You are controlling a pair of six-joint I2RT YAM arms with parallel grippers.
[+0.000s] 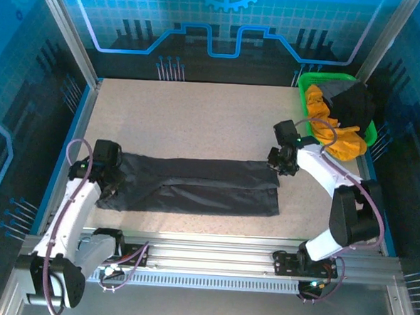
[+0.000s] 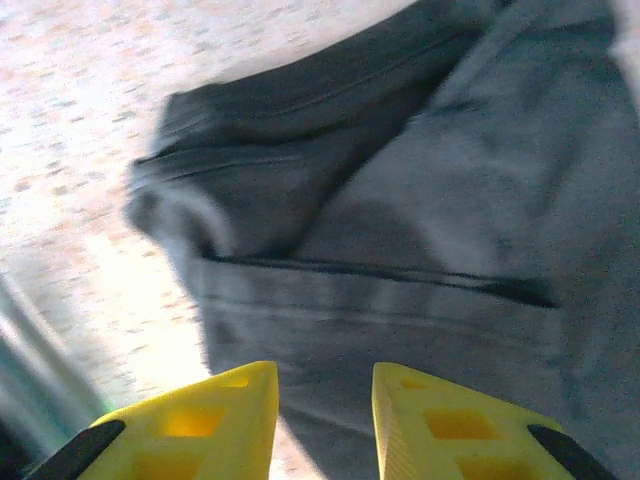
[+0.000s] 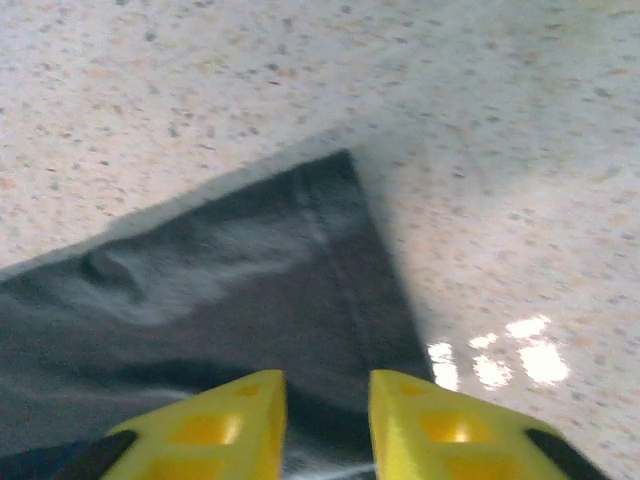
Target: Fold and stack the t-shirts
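Charcoal t-shirt (image 1: 194, 185): it lies flat on the table (image 1: 198, 114), folded into a long narrow band. The band runs from left to right across the near half of the table, and a fold line goes along its length.

Left end of the shirt: in the left wrist view the cloth (image 2: 450, 200) shows several layers one over another, with a stitched hem crossing just in front of the jaws. The picture is somewhat blurred.

Right end of the shirt: in the right wrist view one hemmed corner (image 3: 330, 190) lies on the speckled table surface (image 3: 500, 150), with bare table on both sides of it.

Left gripper (image 1: 111, 178): it is over the left end of the band. In its wrist view (image 2: 325, 390) the yellow jaws stand a little apart, the grey cloth shows through the gap, and nothing is pinched between them.

Right gripper (image 1: 281, 165): it is over the far right corner of the band. In its wrist view (image 3: 327, 395) the jaws are also slightly parted above the hem, and they hold nothing.

Green basket (image 1: 304, 99): it stands at the far right corner of the table, well apart from the band.

Yellow t-shirt (image 1: 339, 137): it lies crumpled in the basket and hangs over its near rim.

Black t-shirt (image 1: 352, 102): it is bunched in the basket, beside the yellow one, on the far side.
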